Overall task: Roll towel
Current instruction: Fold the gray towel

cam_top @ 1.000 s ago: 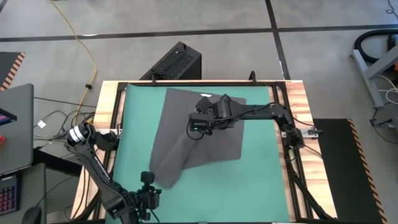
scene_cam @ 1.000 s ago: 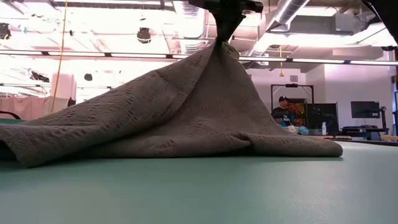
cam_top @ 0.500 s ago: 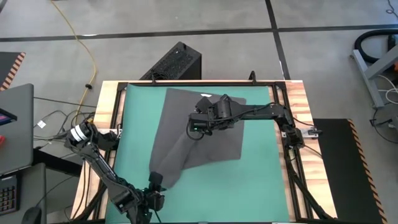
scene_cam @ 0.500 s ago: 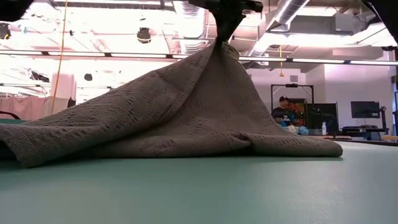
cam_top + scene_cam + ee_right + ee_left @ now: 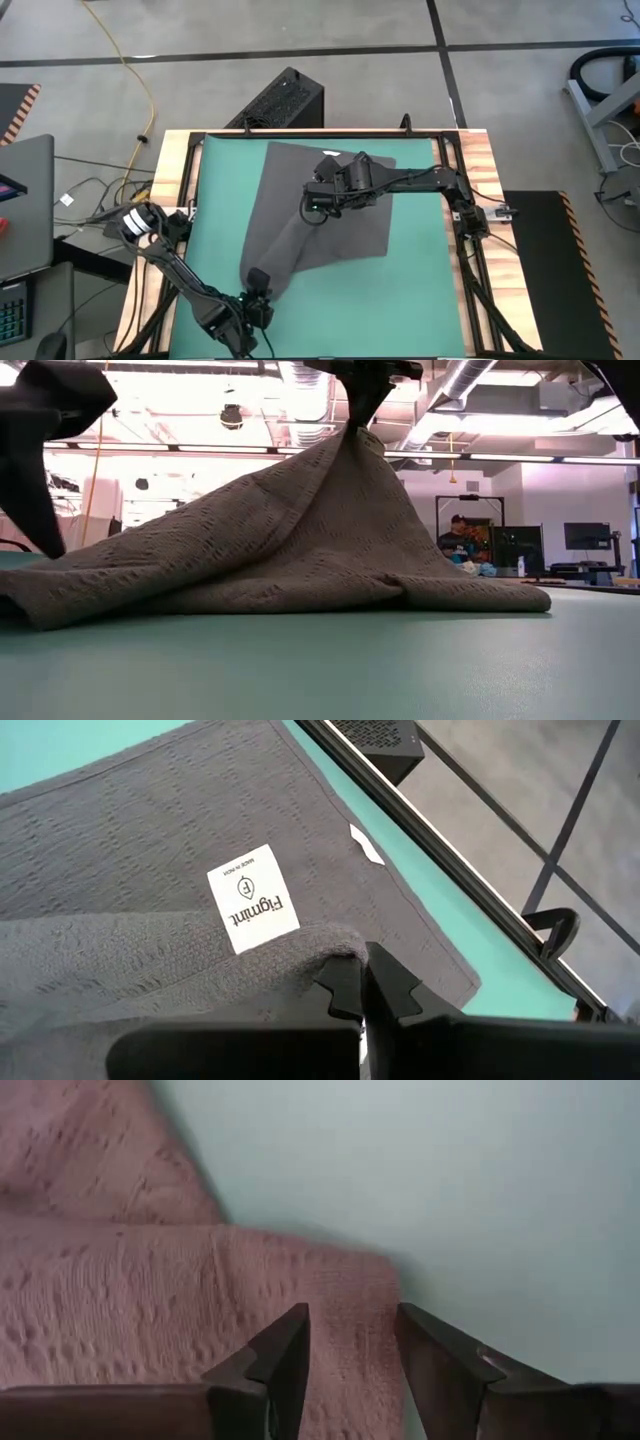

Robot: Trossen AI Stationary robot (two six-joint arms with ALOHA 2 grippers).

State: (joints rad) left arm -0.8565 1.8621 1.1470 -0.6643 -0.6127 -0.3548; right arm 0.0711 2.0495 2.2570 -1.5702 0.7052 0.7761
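Right tool (image 5: 318, 207) pinching grey towel (image 5: 340, 225) into peak; left tool (image 5: 258, 300) open over its corner.

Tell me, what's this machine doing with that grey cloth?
Two robot arms are working a dark grey towel on a green mat. The right gripper is shut on a fold of the cloth near its white tag and holds it up, so the towel hangs like a tent. The left gripper is open, just above the towel's near corner. No rolling shows yet.
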